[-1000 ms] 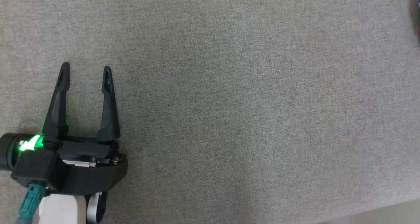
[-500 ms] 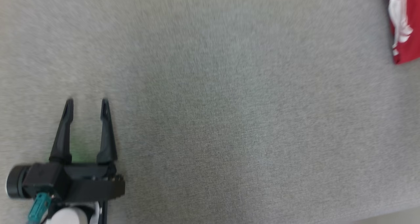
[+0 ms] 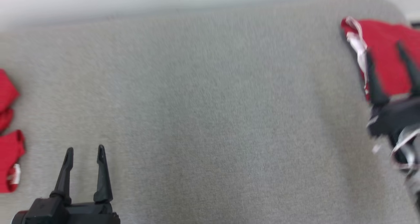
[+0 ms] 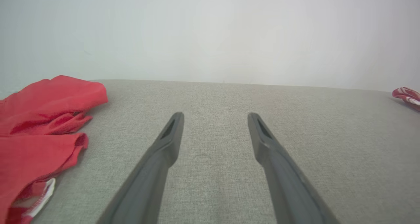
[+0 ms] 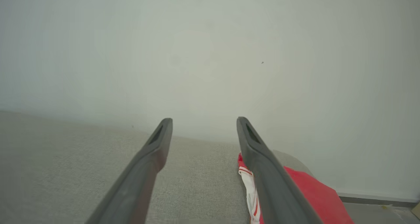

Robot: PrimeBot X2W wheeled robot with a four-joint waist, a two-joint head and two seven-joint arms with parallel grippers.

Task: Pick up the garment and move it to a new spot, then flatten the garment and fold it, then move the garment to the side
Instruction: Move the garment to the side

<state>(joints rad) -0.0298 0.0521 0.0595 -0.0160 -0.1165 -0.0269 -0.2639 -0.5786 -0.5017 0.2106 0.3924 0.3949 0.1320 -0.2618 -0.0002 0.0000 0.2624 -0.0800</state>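
"Head view, nearest edge first: what is there?"

"The left gripper [image 3: 85, 148], low at the left, fingers apart with nothing but grey fabric surface [image 3: 210, 112] between them. Just beyond it, at the left border, lies a crumpled red heap [image 3: 10, 158] with a white-trimmed bit at its near end."

"And the garment?"

"Far right, near the rounded back corner of the surface. The red garment [image 3: 382, 36] lies fairly flat. It is plain red, with a bunched strip of white-and-red striped trim along its left edge. The picture is blurred, so finer detail is lost."

"Is anything holding it?"

"No. The right gripper [image 3: 384, 50] is over its near part, jaws wide apart. In the right wrist view one finger crosses in front of the striped trim and the gap between the fingers is empty. Whether a fingertip touches the cloth, I cannot tell."

"Beyond that?"

"The back edge of the surface, then a pale wall [image 3: 131, 4]."

"What differs from half a second ago?"

"The camera has swung up. Then only a corner of the garment showed at the upper right. Now the whole left part of it, the right gripper, the heap and the wall are in frame. The left jaws stand as wide as before."
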